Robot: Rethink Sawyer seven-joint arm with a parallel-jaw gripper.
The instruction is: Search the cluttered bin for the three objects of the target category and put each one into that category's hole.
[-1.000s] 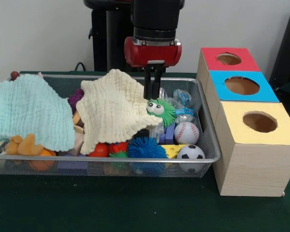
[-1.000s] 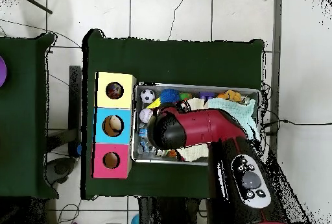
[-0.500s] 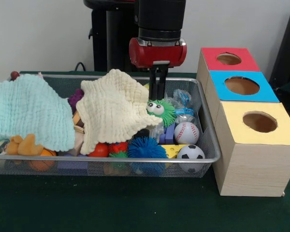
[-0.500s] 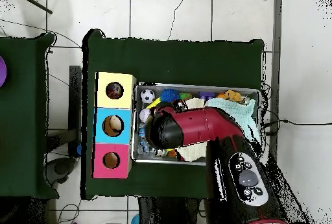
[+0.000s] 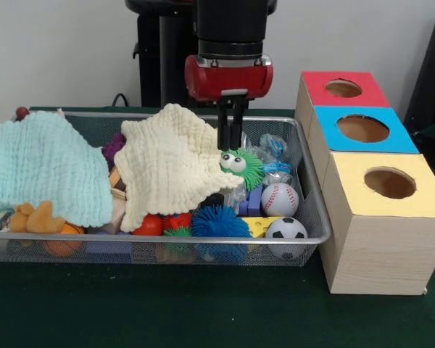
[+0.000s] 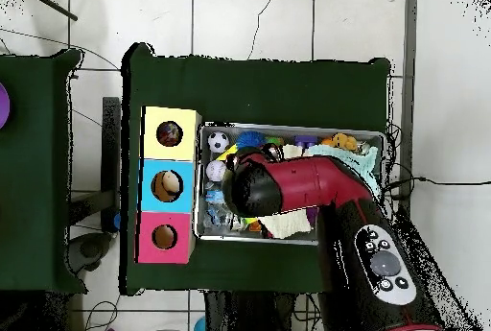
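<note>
I see the gripper [image 5: 231,138] hanging straight down inside the wire mesh bin [image 5: 315,217], its two dark fingers drawn close together with nothing between them. The tips sit just above the green spiky toy with googly eyes [image 5: 241,165], beside the edge of the cream waffle-weave cloth [image 5: 170,165].

Three of the ball-type things I can pick out lie in the bin's corner nearest the boxes: a white baseball with red stitching [image 5: 280,199], a black-and-white mini soccer ball [image 5: 286,230] against the front wall, and a blue spiky rubber ball [image 5: 219,222] beside it. All are round, so no long axis to record. The baseball is just beside the green toy.

The cream cloth drapes over the middle of the bin, a pale mint cloth [image 5: 47,168] covers the end away from the boxes, with an orange plush [image 5: 36,217] showing under it.

Beside the bin stands a wooden box row with red [image 5: 343,88], blue [image 5: 363,129] and yellow [image 5: 389,183] tops, each with a round hole. In the overhead view the red arm [image 6: 302,185] hides much of the bin. The table is dark green [image 5: 167,312]; the floor is pale tile [image 6: 249,20].
</note>
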